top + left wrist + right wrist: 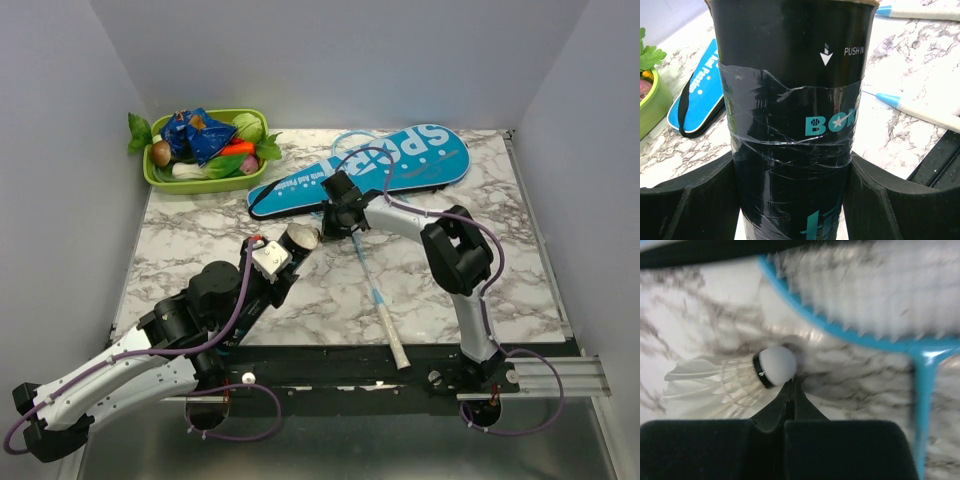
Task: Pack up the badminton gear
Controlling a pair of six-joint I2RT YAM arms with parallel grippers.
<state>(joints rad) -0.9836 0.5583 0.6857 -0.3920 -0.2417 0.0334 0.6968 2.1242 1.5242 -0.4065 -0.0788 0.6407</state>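
Observation:
My left gripper (pixel 278 262) is shut on the dark tube (pixel 300 238), which fills the left wrist view (pixel 790 100) between my fingers (pixel 685 205). My right gripper (pixel 340 215) is shut and empty, just in front of the blue "SPORT" cover (pixel 400 165). In the right wrist view its tips (pixel 790 388) touch the white cork of a feather shuttlecock (pixel 774 366) lying on the table. A light-blue racket frame (pixel 865 337) lies just beyond. One racket's shaft and white butt (pixel 385 318) run toward the near edge. Two racket handles (pixel 920 111) show right of the tube.
A green tray (pixel 160 178) of toy vegetables stands at the back left. The cover's end with a black strap (pixel 697 97) lies left of the tube. Grey walls close in the marble table (pixel 200 240) on three sides. A black rail (pixel 340 370) runs along the near edge.

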